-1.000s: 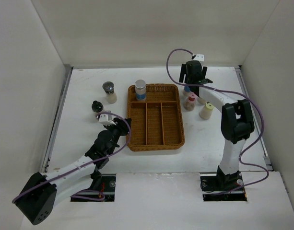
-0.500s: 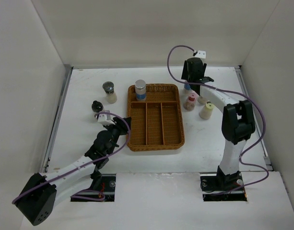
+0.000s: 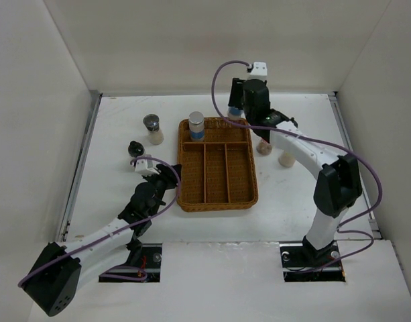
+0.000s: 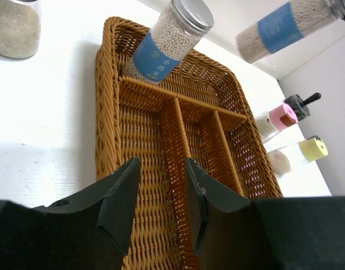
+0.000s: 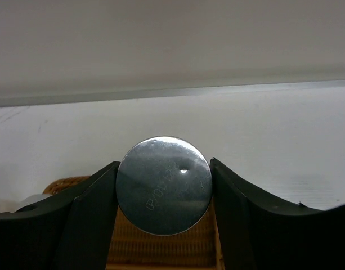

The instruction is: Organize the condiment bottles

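Note:
My right gripper (image 3: 240, 111) is shut on a grey-capped, blue-labelled bottle (image 3: 235, 113) and holds it above the far right corner of the wicker tray (image 3: 218, 194). In the right wrist view its cap (image 5: 164, 184) sits between the fingers. A second grey-capped, blue-labelled bottle (image 3: 196, 125) stands in the tray's far left compartment. A pink-capped bottle (image 3: 265, 145) and a pale-yellow-capped one (image 3: 286, 159) stand right of the tray. Two black-topped jars (image 3: 152, 129) (image 3: 135, 147) stand left of it. My left gripper (image 3: 170, 176) is open and empty at the tray's left edge.
The left wrist view looks along the tray's dividers (image 4: 178, 140) and shows the held bottle (image 4: 285, 28) in the air, plus a black-topped jar (image 4: 299, 104) behind the pink-capped one (image 4: 282, 116). White walls enclose the table on three sides.
My right gripper has lifted the blue-labelled bottle from the group right of the tray and carried it left, over the tray's far right corner. The left arm has hardly moved.

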Controlling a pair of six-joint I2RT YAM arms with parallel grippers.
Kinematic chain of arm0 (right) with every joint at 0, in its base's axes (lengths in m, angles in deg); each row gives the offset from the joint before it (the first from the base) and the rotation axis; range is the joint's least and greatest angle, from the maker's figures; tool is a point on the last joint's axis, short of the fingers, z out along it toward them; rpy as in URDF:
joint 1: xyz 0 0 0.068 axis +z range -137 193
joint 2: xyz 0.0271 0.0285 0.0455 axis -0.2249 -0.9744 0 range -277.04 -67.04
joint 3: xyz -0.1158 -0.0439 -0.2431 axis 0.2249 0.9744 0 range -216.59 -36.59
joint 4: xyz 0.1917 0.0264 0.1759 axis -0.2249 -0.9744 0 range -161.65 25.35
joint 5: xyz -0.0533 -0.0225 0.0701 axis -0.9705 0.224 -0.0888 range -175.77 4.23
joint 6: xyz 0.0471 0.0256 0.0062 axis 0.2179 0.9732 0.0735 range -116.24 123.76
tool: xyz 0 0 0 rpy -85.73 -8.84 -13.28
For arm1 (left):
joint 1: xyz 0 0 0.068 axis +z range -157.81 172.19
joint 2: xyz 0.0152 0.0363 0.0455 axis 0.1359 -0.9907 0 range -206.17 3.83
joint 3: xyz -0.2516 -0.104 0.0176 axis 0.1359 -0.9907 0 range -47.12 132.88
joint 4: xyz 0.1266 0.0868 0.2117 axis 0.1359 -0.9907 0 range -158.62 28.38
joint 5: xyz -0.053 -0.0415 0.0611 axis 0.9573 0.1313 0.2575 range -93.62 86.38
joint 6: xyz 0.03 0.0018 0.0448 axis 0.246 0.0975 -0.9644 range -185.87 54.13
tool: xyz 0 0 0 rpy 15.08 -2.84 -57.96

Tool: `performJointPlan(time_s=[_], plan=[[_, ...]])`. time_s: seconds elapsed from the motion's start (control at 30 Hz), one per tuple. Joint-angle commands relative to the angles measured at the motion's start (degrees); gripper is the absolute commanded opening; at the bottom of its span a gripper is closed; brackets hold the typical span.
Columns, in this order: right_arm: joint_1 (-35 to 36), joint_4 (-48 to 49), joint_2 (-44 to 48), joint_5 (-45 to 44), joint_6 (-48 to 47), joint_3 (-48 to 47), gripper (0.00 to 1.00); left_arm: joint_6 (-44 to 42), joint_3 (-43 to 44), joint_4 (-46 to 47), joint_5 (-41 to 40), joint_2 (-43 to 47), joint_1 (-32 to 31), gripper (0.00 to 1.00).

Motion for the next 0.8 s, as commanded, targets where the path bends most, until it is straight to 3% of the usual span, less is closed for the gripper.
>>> performJointPlan(time_s=[0.0, 0.77], plan=[[2.35, 6.3, -1.03, 0.71, 0.27, -3.6, 0.5, 0.69, -0.47, 2.71, 0.24, 0.78, 0.77, 0.35], [8.34, 7.09, -10.35, 3.34, 5.28, -0.97, 0.53, 1.13, -0.47, 2.36, 1.39, 0.52, 1.29, 0.36]])
